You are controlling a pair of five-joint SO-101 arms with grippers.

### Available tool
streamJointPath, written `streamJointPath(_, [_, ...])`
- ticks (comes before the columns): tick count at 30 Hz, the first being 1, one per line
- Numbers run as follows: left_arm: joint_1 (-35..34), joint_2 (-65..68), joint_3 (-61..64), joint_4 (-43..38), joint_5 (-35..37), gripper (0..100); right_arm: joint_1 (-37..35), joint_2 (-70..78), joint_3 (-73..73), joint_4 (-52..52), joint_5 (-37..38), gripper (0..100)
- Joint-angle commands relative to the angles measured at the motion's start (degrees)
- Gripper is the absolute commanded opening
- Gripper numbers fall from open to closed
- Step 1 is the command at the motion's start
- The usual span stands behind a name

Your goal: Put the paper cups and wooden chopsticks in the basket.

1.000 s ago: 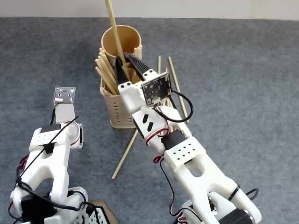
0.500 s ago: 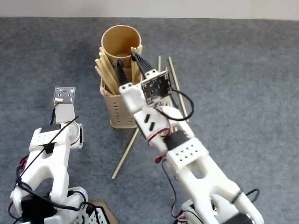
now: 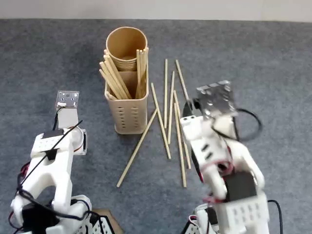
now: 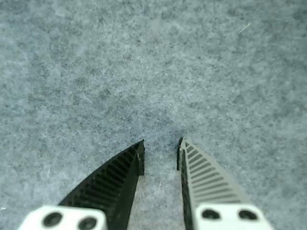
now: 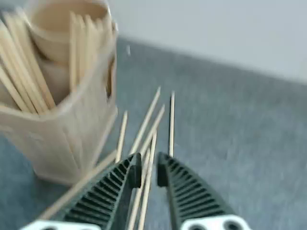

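Note:
A tan perforated basket [image 3: 127, 114] stands upright on the grey carpet with stacked paper cups [image 3: 126, 45] and several wooden chopsticks [image 3: 114, 78] in it. Several more chopsticks [image 3: 168, 114] lie loose on the carpet to its right, and one [image 3: 136, 148] slants away from its base. My right gripper [image 5: 147, 165] hangs well above these loose chopsticks [image 5: 148, 127], beside the basket [image 5: 62, 139], narrowly open and holding nothing. My left gripper [image 4: 160, 151] is slightly open over bare carpet, left of the basket.
The left arm's body [image 3: 51, 161] stays at the front left. The right arm [image 3: 219, 161] takes up the front right. Bare grey carpet [image 3: 263, 68] lies to the far right, with a pale wall strip along the back.
The right gripper let go of a chopstick it held upright over the basket. It then drew back right and toward the front, away from the basket. The left arm has not moved.

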Motion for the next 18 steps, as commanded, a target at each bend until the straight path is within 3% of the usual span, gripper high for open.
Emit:
streamJointPath(1, [1.45,0.13,-0.13,-0.88,-0.7,15,0.4,6.37,6.29,-4.26,2.73,14.8])
streamJointPath(12, [1.45,0.13,-0.13,-0.88,-0.7,15,0.48,27.3,26.68,-33.27,3.34,15.1])
streamJointPath(18, [1.45,0.13,-0.13,-0.88,-0.7,15,0.31,35.38,27.38,-35.3,3.08,15.1])
